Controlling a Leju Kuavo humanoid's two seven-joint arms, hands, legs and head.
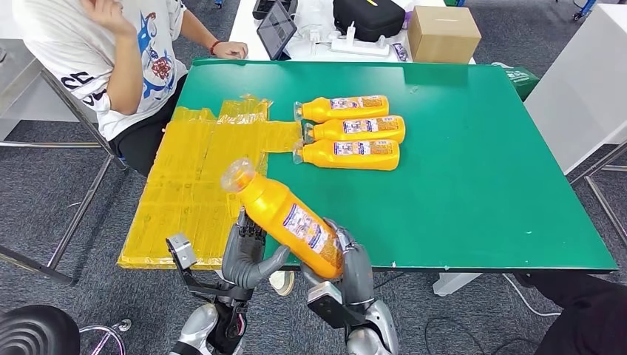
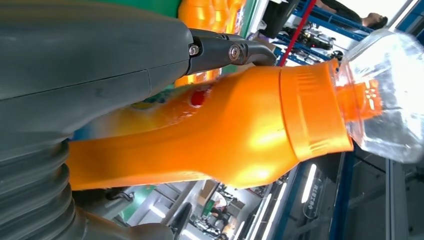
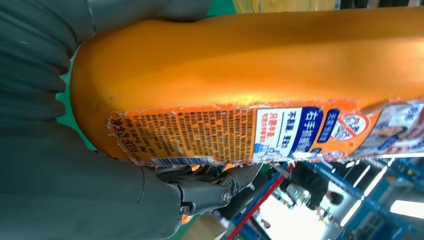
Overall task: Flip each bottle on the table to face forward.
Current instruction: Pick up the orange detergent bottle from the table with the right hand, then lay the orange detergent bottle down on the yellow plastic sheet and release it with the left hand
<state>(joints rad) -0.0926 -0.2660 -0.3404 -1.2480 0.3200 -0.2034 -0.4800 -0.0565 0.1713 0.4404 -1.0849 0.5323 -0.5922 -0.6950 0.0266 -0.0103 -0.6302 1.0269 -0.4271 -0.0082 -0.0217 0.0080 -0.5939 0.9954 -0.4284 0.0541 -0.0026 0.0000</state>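
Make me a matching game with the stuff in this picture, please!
Things:
1. held bottle
2. three bottles
3. cardboard box
4. yellow sheet

Where:
A. lying side by side on the green table
B. on the white desk beyond the table
C. spread over the table's left edge
D. up in the air, gripped by the left hand and the right hand

Pairs: 1-D, 2-A, 3-B, 4-C
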